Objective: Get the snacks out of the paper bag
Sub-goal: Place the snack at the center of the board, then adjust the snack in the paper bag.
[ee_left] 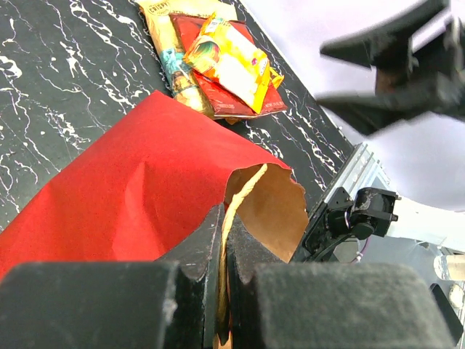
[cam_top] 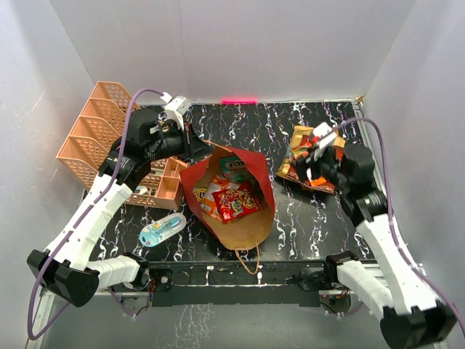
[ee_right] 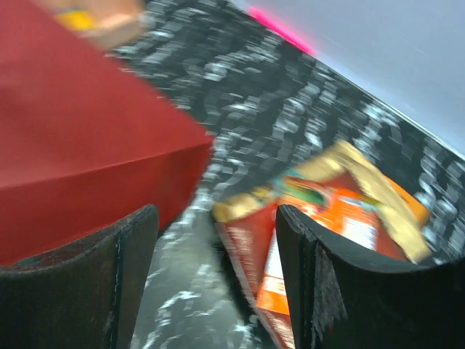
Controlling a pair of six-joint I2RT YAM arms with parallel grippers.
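From overhead, the paper bag (cam_top: 243, 229) lies open mid-table with several snacks (cam_top: 232, 200) inside it. A pile of packets (cam_top: 299, 138) is already out on the table, right under the right gripper (cam_top: 314, 166). The left gripper (cam_top: 195, 151) sits at the bag's far rim.

On the left wrist camera, my fingers (ee_left: 192, 251) are clenched on that rim, with the thin paper edge pinched between them (a fair hold for propping the mouth open). The bag's red wall spreads just past the fingertips, and the pile lies beyond it.

The right wrist camera is blurred, but its fingers (ee_right: 134, 269) stand apart with nothing between them. The pile is just ahead of the fingertips, and the bag's red side is off to the left.

I judge the packets to be light, glossy and slippery, and their contents crush easily. I'd pinch one by a crimped end seam rather than its puffed middle. The bag's paper creases readily and could tear at the rim.
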